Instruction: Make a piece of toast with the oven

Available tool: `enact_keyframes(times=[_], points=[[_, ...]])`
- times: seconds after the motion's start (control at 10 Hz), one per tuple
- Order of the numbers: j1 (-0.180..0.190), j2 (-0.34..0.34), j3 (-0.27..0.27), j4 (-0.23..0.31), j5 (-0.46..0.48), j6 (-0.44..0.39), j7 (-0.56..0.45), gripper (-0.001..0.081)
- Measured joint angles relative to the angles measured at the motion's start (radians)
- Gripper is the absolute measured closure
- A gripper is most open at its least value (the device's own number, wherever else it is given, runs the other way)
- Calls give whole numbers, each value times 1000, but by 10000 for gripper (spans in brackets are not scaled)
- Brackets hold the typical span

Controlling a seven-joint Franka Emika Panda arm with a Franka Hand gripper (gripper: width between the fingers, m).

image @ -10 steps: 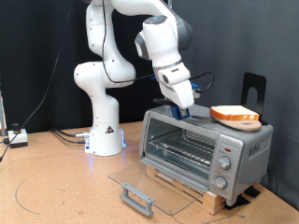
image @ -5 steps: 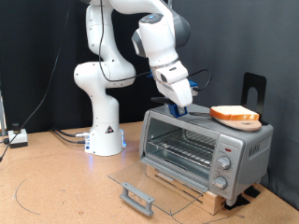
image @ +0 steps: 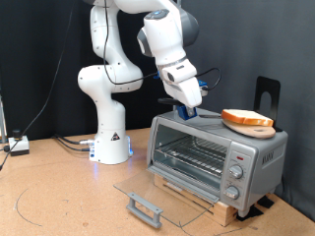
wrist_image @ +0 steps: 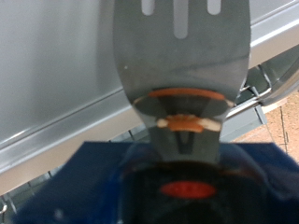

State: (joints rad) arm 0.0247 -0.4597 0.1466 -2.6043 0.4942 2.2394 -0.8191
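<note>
Lifted slightly since earlier, the gripper (image: 189, 108) grasps a slotted spatula (wrist_image: 182, 56) above the open, empty oven (image: 217, 157); the piece of toast (image: 246, 119) waits on top.

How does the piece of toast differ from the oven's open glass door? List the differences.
Place: the piece of toast lies on top of the oven; the glass door is folded down in front of it.
Look: the toast is opaque orange-tan; the door is see-through, with a grey handle.
Size: the toast is smaller than the door.
Shared: both lie roughly flat.
The gripper, above the oven, holds a spatula.
</note>
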Motion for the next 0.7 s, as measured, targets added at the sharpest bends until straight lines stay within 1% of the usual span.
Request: enact_keyframes(times=[0.4, 0.7], points=[[2, 21, 36, 5, 1, 21, 37, 415], [5, 58, 70, 18, 7, 50, 73, 415]])
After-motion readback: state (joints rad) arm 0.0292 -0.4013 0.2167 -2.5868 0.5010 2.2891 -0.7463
